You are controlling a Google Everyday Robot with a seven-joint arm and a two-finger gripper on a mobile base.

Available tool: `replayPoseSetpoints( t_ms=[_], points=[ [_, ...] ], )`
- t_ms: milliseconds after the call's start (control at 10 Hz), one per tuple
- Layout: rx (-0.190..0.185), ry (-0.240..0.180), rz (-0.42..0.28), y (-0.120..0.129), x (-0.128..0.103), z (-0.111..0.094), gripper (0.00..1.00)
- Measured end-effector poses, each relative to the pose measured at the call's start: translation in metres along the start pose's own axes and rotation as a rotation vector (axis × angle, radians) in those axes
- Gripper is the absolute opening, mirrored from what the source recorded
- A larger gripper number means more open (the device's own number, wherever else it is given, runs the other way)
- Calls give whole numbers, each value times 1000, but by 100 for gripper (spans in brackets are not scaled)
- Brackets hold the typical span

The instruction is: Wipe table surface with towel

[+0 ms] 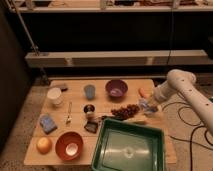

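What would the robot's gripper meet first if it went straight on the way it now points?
The gripper points down at the light tan wooden plank tabletop. Probably it would first meet the small pale blue-grey soft cloth at its tip, then the wood; depth is unclear.

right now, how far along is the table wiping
Done: the small pale blue-grey cloth towel is at the white arm's gripper, at the right side of the light tan wooden plank tabletop. In hand: wiping that patch, it seems. Left: the rest of the surface, around the round purple bowl and green plastic tray.
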Motion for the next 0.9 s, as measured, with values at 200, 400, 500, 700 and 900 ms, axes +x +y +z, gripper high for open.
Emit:
replayPoseSetpoints(
  t_ms=[200,400,500,700,900],
  points=[
    [-5,39,-61,9,-9,8,0],
    [-54,49,-50,13,-11,19,0],
    [-64,37,-36,14,-10,19,0],
    [-104,-5,-26,17,-13,11,0],
    [-145,-9,-37,24,-16,6,0]
  ],
)
